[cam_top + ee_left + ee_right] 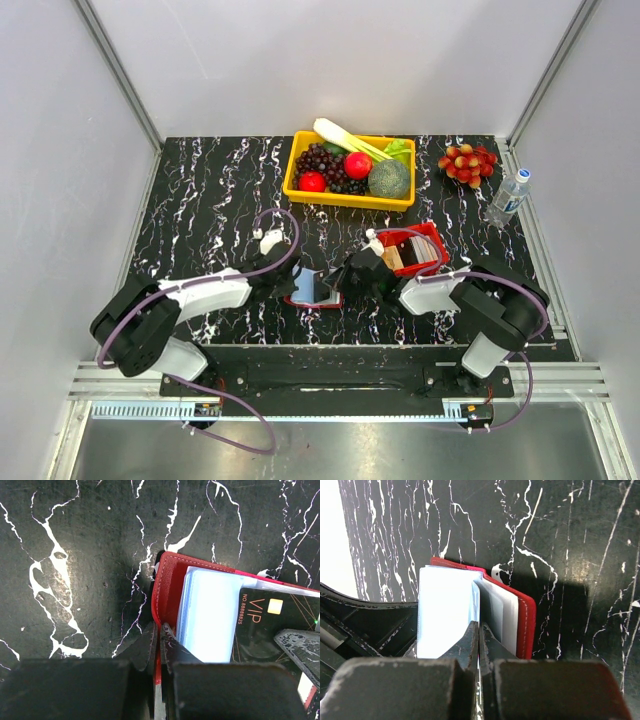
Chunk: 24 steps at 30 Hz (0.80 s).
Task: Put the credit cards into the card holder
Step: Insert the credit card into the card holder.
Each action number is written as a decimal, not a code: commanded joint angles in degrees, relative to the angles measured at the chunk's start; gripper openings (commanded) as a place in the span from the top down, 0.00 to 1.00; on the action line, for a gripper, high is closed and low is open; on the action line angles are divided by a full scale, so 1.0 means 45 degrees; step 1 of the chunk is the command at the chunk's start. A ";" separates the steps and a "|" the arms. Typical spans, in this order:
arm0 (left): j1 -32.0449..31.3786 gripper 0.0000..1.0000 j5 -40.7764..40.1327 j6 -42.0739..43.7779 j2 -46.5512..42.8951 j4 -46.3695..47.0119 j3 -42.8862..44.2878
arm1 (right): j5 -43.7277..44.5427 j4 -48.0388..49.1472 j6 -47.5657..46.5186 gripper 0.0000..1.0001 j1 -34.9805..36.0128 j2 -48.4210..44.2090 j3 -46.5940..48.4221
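The dark red card holder (313,291) lies open on the black marble table between my two grippers, its pale blue-grey sleeves (207,615) facing up. My left gripper (161,630) is shut on the edge of the holder's red cover (170,585). A black credit card (260,625) marked VIP lies over the sleeves. My right gripper (479,627) is shut on this card, which shows edge-on between sleeves of the card holder (526,620). More credit cards, tan (393,258) and whitish (415,252), stand in the bright red tray (432,238).
A yellow bin (300,160) with fruit and vegetables stands at the back middle. A bunch of grapes (468,162) and a water bottle (509,196) are at the back right. Grey walls close in the table on three sides.
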 commanded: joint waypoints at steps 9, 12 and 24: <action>-0.0053 0.80 -0.0797 -0.0278 -0.1398 -0.1129 -0.0995 | -0.0549 0.0447 0.0670 1.00 -0.0251 0.0480 0.0037; -0.0033 0.74 -0.1187 -0.0395 -0.2003 -0.1482 -0.0994 | -0.0372 -0.0158 0.0338 1.00 -0.0251 0.0344 0.0291; 0.0240 0.37 0.0001 -0.0181 -0.4274 0.0410 -0.1678 | -0.0412 -0.0649 -0.0093 1.00 -0.0251 0.0441 0.0722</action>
